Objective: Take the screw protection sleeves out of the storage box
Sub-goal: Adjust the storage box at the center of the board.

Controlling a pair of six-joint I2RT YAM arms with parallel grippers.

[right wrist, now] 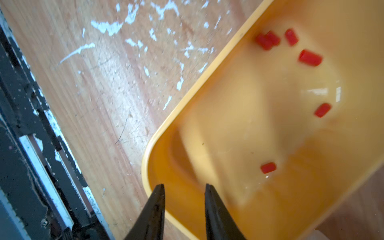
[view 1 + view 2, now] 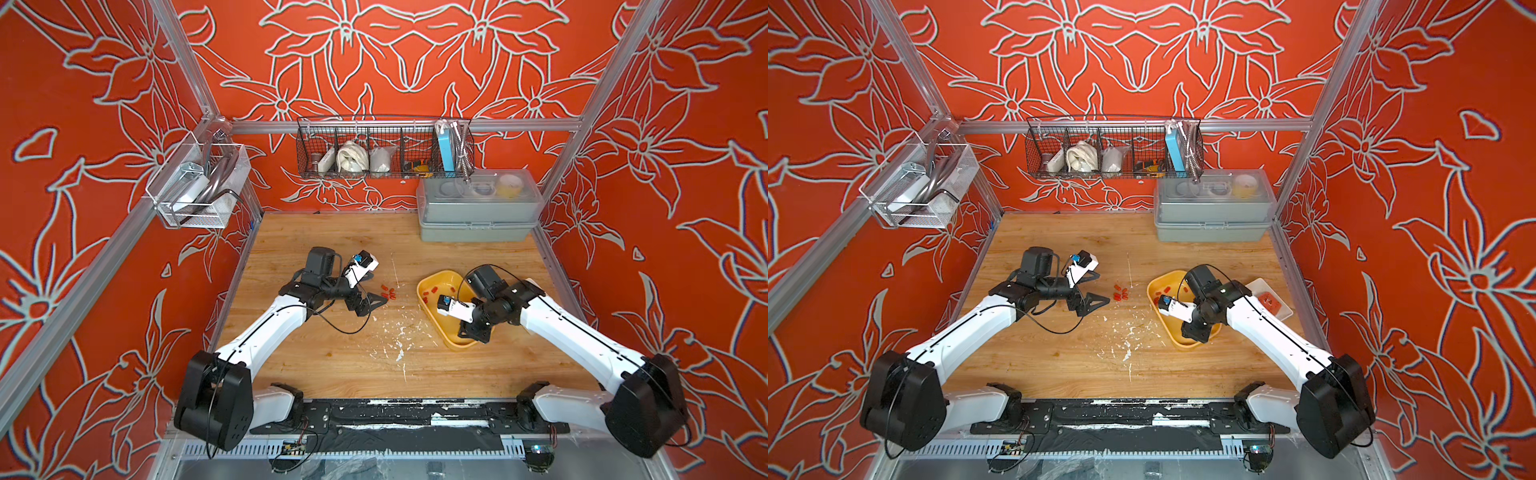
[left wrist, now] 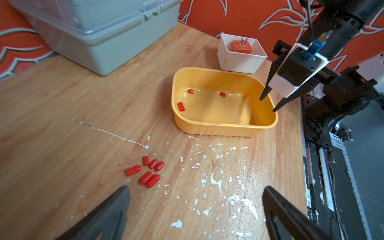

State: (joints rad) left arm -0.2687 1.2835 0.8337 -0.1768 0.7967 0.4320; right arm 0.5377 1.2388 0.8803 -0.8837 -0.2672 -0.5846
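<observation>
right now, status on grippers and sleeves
Left gripper open, empty, beside six sleeves on table. Right gripper open, empty, over storage box corner. About six sleeves left inside. Nothing blocking.

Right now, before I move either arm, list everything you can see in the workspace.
sleeves on the table: six, red, clustered on the wood ahead of the left gripper
sleeves in the storage box: five or six (two overlap, blurred), red, scattered on its floor
storage box: one, yellow, right of the table's centre
white dish: one, white, beyond the storage box near the right edge
block: one, orange-red, two prongs, in the white dish
grey box: one, clear lid, far right corner
wire basket: one, black, back rail
clear bin: one, left rail
table: one, wood, white-flecked
left gripper: black, open, empty
right gripper: black, open, empty, over the storage box's corner
</observation>
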